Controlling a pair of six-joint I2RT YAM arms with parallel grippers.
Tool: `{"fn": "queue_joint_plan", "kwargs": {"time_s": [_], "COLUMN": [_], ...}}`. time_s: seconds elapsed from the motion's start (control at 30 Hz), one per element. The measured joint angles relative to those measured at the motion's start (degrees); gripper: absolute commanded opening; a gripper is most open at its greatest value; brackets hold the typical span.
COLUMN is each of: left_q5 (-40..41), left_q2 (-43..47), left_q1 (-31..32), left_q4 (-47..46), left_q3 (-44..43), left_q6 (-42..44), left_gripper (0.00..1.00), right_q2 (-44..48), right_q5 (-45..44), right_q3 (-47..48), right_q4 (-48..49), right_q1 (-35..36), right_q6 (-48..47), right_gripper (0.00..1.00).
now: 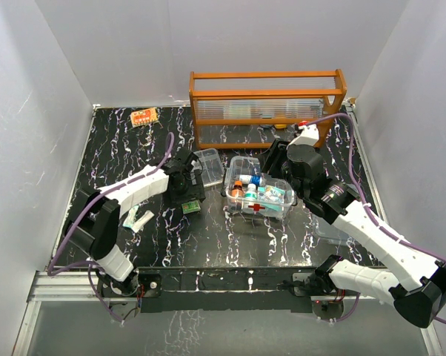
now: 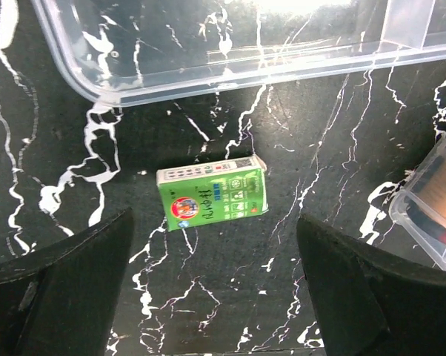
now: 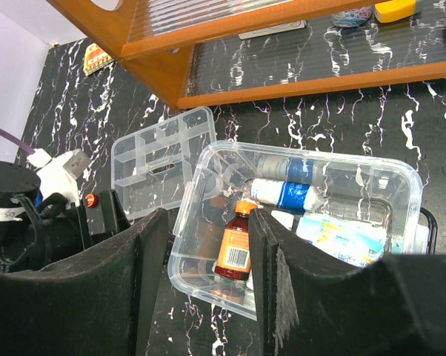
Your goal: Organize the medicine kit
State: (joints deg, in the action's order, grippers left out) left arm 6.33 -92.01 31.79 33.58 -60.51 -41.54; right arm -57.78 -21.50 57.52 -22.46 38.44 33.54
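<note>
Marbled table (image 1: 230, 237): left gripper (image 2: 214, 222) gapes over carton (image 2: 212, 196); right gripper (image 3: 208, 219), apart, hovers high above part-hidden medicine kit (image 3: 356, 159).

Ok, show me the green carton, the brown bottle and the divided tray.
green carton (image 2: 212, 194), left wrist view, middle of printed face
brown bottle (image 3: 234, 254), right wrist view, its label
divided tray (image 3: 156, 159), right wrist view, bare middle compartment

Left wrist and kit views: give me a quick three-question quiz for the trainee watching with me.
1. True or false: the green box lies on the table, untouched, between the fingers of the open left gripper.
2. The orange-capped bottle stands in: A the medicine kit box; B the divided tray; C the wooden rack.
3. What mark shows on the kit box's side in the top view?
Key: 1 true; 2 A; 3 a red cross.
</note>
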Motion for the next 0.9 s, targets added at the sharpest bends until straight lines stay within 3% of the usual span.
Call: {"fn": "queue_joint_plan", "kwargs": {"time_s": [0.57,0.77,0.9], "left_q5": [0.13,0.31,0.85], "left_q2": [-6.99,-7.23,-7.23], "left_q1": [0.61,0.61,0.57], "left_q4": [-0.96,-0.42,0.13], "left_q3": [-0.5,-0.68,-0.68], "left_q6": [-1.27,-1.07,-1.09], "left_gripper": [0.8,0.65,0.6], "right_q2": [0.31,0.94,0.96], "right_q5": [0.02,0.0,0.02], "right_q3": [-0.24,-0.24,-0.24], "right_q4": [0.02,0.04,0.04], "right_q1": [0.0,0.0,0.0], "right_q6": [0.0,0.0,0.0], "right_gripper": [0.46,0.46,0.46]}}
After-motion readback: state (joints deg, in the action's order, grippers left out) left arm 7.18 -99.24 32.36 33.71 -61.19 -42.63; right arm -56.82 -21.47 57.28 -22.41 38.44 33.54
